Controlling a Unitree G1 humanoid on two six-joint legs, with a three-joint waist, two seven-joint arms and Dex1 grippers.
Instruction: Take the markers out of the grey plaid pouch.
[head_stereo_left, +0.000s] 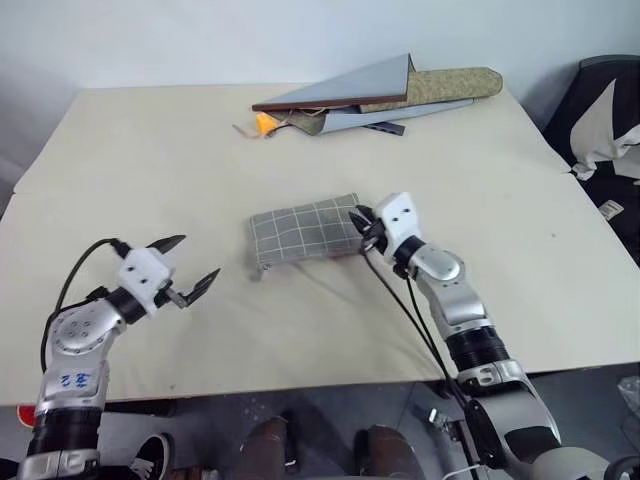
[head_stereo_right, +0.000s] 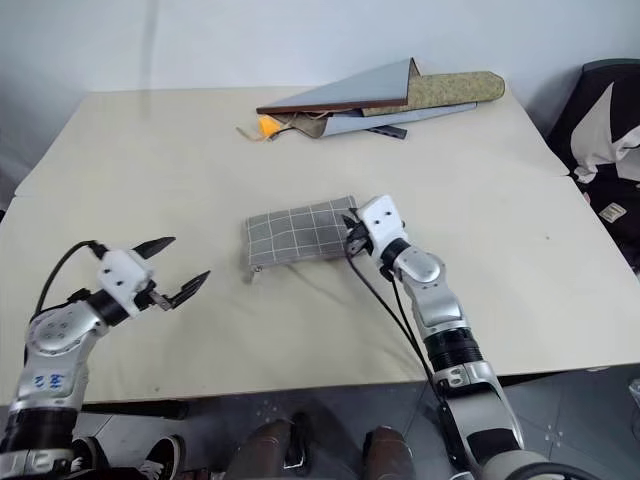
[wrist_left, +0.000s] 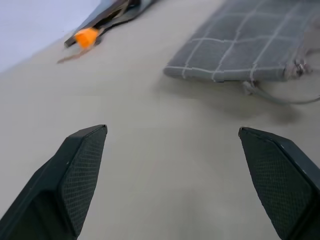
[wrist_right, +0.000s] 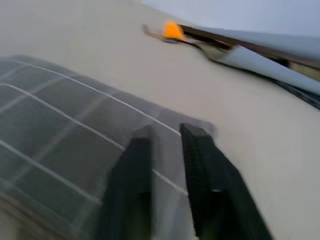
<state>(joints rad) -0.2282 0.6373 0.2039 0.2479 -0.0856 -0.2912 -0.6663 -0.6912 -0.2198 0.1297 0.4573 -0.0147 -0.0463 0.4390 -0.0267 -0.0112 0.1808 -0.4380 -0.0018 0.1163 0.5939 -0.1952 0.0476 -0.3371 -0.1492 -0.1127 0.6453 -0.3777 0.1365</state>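
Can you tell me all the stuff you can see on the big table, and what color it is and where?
table: one, cream, under everything.
grey plaid pouch: one, grey with white grid lines, lying flat mid-table.
folders: a few, grey, piled at the table's far edge.
fabric case: one, olive-speckled, in among the folders.
orange thing: one, small, at the pile's left end; too small to tell what it is.
chair: one, black with light cloth on it, beyond the table's right side.
shoes: a few, dark, on the floor below the table's near edge.
left gripper: black fingers wide open, left of the pouch, apart from it.
right gripper: black fingers shut on the pouch's right end.
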